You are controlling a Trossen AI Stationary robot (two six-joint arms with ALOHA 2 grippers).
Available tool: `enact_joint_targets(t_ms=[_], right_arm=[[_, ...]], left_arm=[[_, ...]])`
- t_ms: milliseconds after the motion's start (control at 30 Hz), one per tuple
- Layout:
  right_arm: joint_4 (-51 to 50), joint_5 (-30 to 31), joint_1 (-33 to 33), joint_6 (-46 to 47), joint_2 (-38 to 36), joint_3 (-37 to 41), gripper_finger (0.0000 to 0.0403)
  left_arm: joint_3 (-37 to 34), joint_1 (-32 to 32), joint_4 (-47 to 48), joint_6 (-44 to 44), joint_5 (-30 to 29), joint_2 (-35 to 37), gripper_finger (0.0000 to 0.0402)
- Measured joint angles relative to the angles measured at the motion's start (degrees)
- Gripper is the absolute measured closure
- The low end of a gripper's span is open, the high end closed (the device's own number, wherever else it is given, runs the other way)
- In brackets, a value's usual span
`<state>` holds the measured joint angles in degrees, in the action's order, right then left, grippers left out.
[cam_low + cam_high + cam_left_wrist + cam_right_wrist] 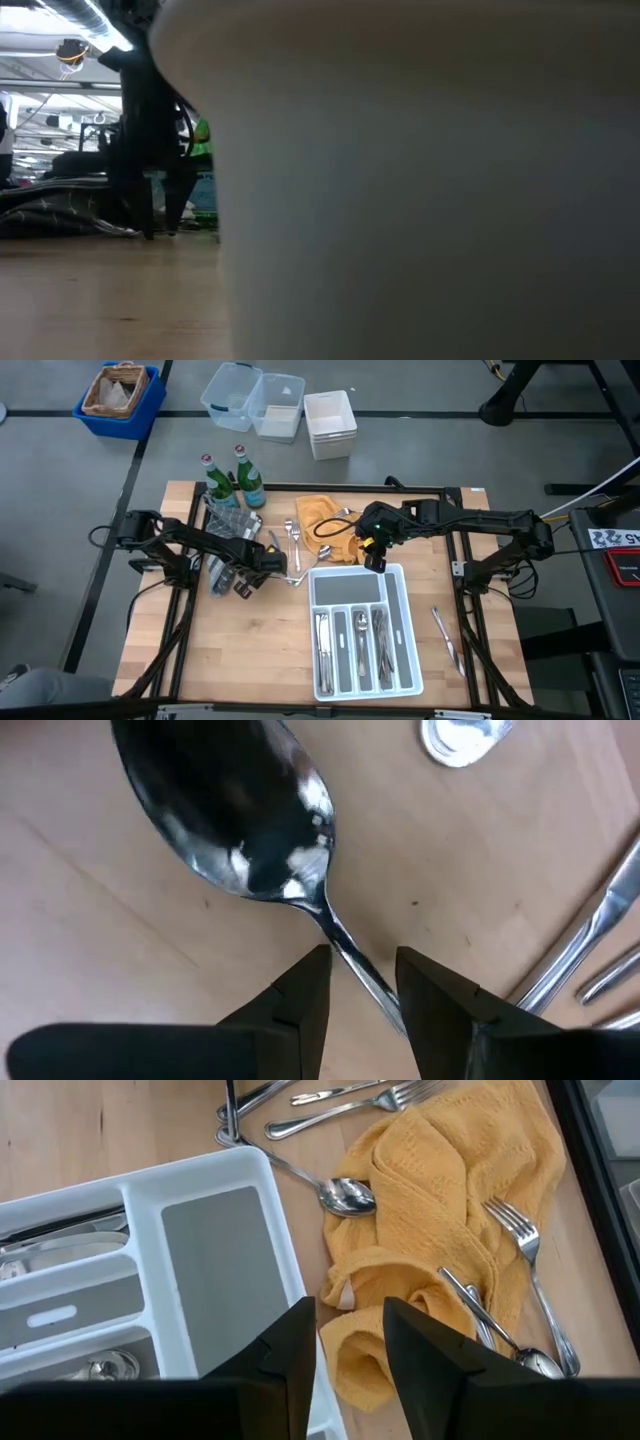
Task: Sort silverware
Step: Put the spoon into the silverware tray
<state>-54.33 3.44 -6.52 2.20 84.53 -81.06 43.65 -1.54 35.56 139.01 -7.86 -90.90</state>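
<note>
Writing: none legible.
L gripper [362, 982]: fingers astride spoon [235, 815] handle, narrow gap, grip unclear.
R gripper [348, 1335]: slightly apart, empty, over tray [262, 1200] edge by yellow cloth [440, 1210].
Low view: blocked by tray wall.

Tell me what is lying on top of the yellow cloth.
On the yellow cloth lie a fork and a spoon, its bowl toward the cloth's edge. Whatever its folds cover cannot be seen.

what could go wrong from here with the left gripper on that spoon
1. The left gripper straddles only the thin neck of the spoon, fingers not closed on it, so the heavy bowl may pivot or slip on closing.
2. Other silverware lies close beside it and could get nudged.
3. The right gripper hovers over the white tray edge and yellow cloth, crowding the drop-off.
</note>
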Motion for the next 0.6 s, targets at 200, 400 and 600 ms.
enact_joint_targets(t_ms=[200, 400, 600], right_arm=[[-0.02, 0.0, 0.0, 0.0, 0.0, 0.0, 0.0281], [-1.18, 0.0, 0.0, -1.2, -0.06, 0.0, 0.0281], [-3.67, 0.0, 0.01, -1.2, -0.68, 0.02, 0.0281]], left_arm=[[-0.01, 0.46, -0.11, -7.43, -0.22, -0.63, 0.0293], [-0.09, 0.46, 0.04, -7.92, 0.08, -0.71, 0.0323], [-0.17, 0.48, 0.39, -10.22, 0.29, -0.76, 0.0391]])
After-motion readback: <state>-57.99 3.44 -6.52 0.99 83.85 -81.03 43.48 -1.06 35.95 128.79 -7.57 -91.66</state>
